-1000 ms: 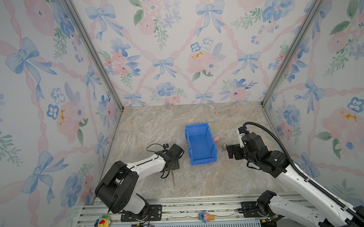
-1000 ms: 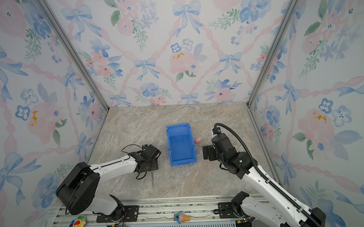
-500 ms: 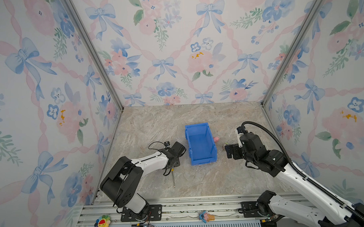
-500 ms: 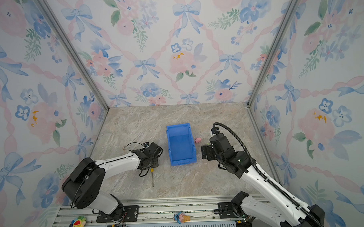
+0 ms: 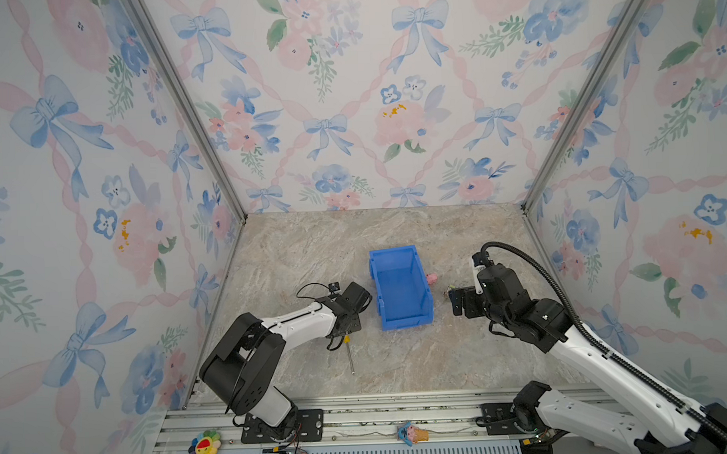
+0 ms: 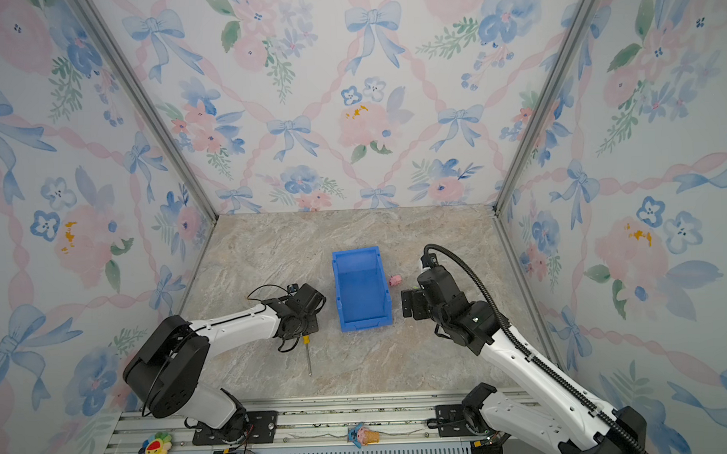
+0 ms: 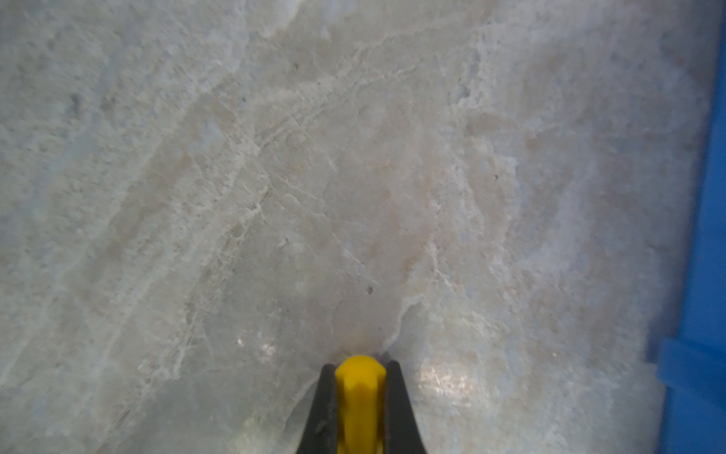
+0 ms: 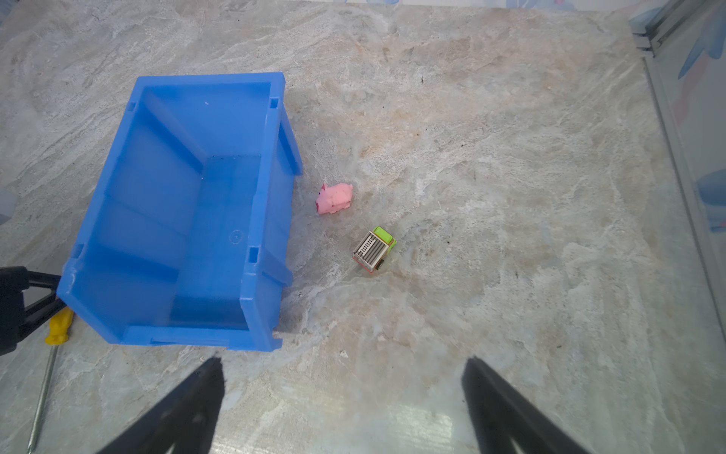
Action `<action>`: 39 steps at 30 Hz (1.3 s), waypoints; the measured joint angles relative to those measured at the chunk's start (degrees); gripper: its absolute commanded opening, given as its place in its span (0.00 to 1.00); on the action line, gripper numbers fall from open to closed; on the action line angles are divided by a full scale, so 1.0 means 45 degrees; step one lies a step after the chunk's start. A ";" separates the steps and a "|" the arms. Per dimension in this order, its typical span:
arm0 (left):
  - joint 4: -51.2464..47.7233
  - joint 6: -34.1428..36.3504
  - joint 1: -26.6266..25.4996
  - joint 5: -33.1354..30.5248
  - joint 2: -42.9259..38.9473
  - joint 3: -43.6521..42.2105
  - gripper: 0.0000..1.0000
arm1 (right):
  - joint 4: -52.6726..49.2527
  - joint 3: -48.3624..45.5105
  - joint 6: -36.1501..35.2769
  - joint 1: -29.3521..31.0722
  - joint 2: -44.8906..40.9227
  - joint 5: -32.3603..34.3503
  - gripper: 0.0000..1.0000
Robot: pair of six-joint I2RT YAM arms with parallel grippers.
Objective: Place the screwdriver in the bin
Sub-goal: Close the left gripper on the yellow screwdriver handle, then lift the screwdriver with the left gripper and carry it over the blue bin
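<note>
The screwdriver lies on the marble table, left of the bin's front corner, with its silver shaft pointing at the front edge in both top views. My left gripper is down over the handle. In the left wrist view the left gripper is shut on the yellow handle, a black finger on each side. The blue bin stands upright mid-table, empty inside. My right gripper hangs open to the right of the bin, holding nothing.
A pink pig toy and a small green toy truck lie on the table between the bin and my right gripper. Patterned walls close in the left, back and right sides. A metal rail runs along the front.
The left gripper's jaws have closed onto the screwdriver's yellow handle. The screwdriver still lies on the table. The right arm has barely moved.
</note>
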 measured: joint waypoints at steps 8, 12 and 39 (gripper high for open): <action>-0.0253 -0.0034 -0.0049 0.0612 -0.0578 -0.0005 0.00 | -0.0005 0.0000 -0.0005 0.0000 -0.0685 0.0136 0.97; -0.0340 -0.0024 -0.0049 0.0738 -0.1253 -0.0005 0.00 | -0.0005 -0.0005 0.0010 0.0000 -0.1073 0.0238 0.97; -0.0568 0.0544 -0.0908 0.1321 -0.2535 0.4862 0.00 | 0.0491 -0.0238 0.0136 -0.0005 -0.2191 0.1064 0.97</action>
